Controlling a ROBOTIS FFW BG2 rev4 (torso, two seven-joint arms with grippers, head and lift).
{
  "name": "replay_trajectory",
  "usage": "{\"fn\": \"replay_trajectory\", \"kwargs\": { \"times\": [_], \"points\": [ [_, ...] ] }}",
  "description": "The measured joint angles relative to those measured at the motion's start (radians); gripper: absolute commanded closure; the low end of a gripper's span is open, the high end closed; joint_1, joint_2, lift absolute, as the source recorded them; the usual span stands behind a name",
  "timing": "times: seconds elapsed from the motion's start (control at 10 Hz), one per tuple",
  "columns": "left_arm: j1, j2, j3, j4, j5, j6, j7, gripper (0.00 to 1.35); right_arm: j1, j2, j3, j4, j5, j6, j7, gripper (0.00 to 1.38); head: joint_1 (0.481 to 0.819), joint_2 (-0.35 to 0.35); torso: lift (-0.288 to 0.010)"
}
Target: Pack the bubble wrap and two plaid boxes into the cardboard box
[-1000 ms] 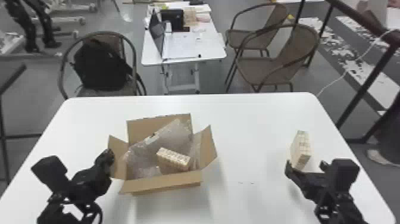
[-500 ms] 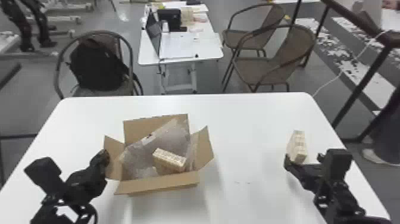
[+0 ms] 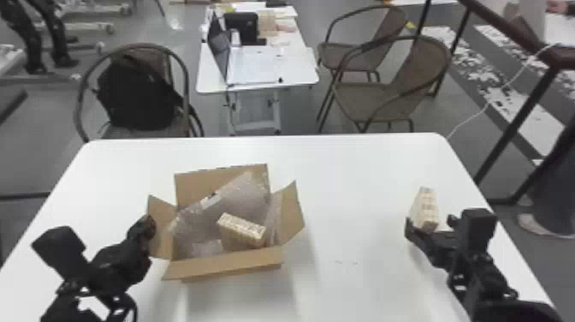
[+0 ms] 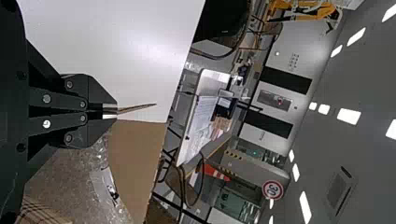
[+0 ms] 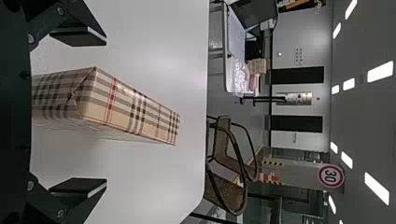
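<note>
1. Since the earlier frame, my right pincer (image 3: 430, 221) has come forward over the desk (image 3: 363, 180) to the plaid box right of the carton.
2. At the left side of the cardboard box (image 3: 226, 266), my left pincer (image 4: 110, 111) is clenched on the edge of the left flap (image 3: 161, 231).
3. Inside the cardboard box, the bubble wrap (image 3: 246, 197) and the first plaid box (image 3: 240, 229) are already in; I count those two as done.
4. Well to the right of the cardboard box, the second plaid box (image 3: 423, 210) stands on the desk. My right pincer is spread, a finger either side of it, not gripping. I judge this the last item: close, lift, carry it across.
5. Hidden from me: the cardboard box's floor and whatever lies under the wrap. My palm cuts off the second plaid box's near end in the right wrist view.
</note>
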Motion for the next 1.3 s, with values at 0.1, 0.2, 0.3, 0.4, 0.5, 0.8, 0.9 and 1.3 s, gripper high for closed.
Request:
{"fn": "replay_trajectory", "kwargs": {
  "times": [0.1, 0.2, 0.3, 0.4, 0.5, 0.8, 0.9, 1.3],
  "points": [
    [-0.002, 0.0, -0.003, 0.002, -0.002, 0.001, -0.002, 1.22, -0.013, 0.001, 0.001, 0.02, 0.003, -0.006, 0.005, 1.09, 0.695, 0.005, -0.037],
    [-0.004, 0.0, -0.005, 0.005, -0.004, 0.003, -0.005, 1.22, -0.02, 0.008, 0.002, 0.032, 0.003, -0.013, 0.007, 1.15, 0.695, 0.006, -0.037],
    [-0.005, 0.0, -0.006, 0.007, -0.004, 0.003, -0.007, 1.22, -0.018, 0.021, 0.002, 0.032, 0.003, -0.017, 0.006, 1.15, 0.695, 0.011, -0.037],
    [-0.005, 0.0, -0.006, 0.009, -0.005, 0.003, -0.008, 1.22, -0.008, 0.031, 0.001, 0.025, 0.0, -0.017, 0.006, 1.15, 0.695, 0.018, -0.037],
    [-0.005, 0.0, -0.006, 0.01, -0.005, 0.003, -0.009, 1.22, 0.007, 0.038, 0.001, 0.009, -0.005, -0.017, 0.007, 1.15, 0.695, 0.023, -0.037],
    [-0.007, 0.0, -0.008, 0.012, -0.006, 0.003, -0.009, 1.22, 0.077, 0.041, 0.002, -0.126, -0.06, -0.005, 0.046, 1.15, 0.695, 0.033, -0.037],
    [-0.007, 0.0, -0.009, 0.013, -0.007, 0.003, -0.009, 1.22, 0.099, 0.041, 0.008, -0.22, -0.067, 0.033, 0.104, 1.15, 0.695, 0.053, -0.037],
    [-0.015, 0.0, -0.016, 0.017, -0.01, 0.003, -0.009, 1.22, -0.05, 0.01, 0.158, -0.546, -0.092, 0.506, 0.492, 1.15, 0.695, 0.209, -0.037]
  ]
}}
